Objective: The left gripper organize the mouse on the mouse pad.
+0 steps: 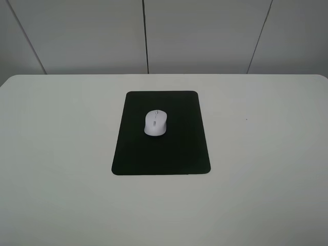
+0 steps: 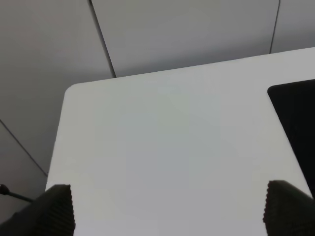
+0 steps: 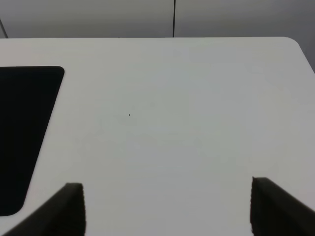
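Observation:
A small white mouse (image 1: 155,123) rests on the upper half of the black mouse pad (image 1: 161,154), which lies flat in the middle of the white table. Neither arm shows in the exterior high view. In the left wrist view my left gripper (image 2: 167,209) is open, its two black fingertips (image 2: 56,209) far apart over bare table, with a corner of the mouse pad (image 2: 295,118) off to one side. My right gripper (image 3: 167,206) is also open over bare table, empty, with the pad's edge (image 3: 22,132) beside it. The mouse is out of both wrist views.
The white table (image 1: 266,154) has rounded far corners and ends at a grey panelled wall (image 1: 205,36). A tiny dark speck (image 1: 246,119) marks the tabletop right of the pad.

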You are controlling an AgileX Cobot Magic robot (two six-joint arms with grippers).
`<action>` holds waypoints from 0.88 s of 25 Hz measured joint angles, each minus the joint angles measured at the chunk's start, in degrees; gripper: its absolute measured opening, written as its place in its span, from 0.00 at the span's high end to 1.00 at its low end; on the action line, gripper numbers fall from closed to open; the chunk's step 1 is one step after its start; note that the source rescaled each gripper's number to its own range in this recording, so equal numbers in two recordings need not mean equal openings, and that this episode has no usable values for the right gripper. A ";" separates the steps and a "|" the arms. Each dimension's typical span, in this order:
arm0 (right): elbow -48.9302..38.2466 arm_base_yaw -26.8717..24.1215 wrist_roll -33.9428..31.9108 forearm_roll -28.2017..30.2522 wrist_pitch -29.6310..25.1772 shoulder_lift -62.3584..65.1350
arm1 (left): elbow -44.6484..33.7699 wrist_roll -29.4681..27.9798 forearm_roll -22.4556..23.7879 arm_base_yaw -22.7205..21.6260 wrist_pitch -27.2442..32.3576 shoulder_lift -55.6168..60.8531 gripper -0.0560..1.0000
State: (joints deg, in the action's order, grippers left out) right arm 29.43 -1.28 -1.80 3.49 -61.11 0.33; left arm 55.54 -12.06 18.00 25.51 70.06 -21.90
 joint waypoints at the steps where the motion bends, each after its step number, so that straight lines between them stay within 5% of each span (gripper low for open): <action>1: 0.00 0.00 0.00 0.00 0.00 0.00 | -0.05 0.00 -1.10 0.00 0.00 0.55 0.00; 7: 0.00 0.00 0.00 0.00 0.00 0.00 | -5.73 -2.00 -7.68 0.00 -0.06 5.52 0.00; 22: 0.00 0.00 0.00 0.00 0.00 0.00 | -26.10 0.58 -10.10 0.00 -7.76 22.16 0.00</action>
State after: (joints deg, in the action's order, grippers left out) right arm 29.43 -1.28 -1.80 3.49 -61.11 0.33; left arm 29.45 -11.49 7.90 25.51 62.30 0.26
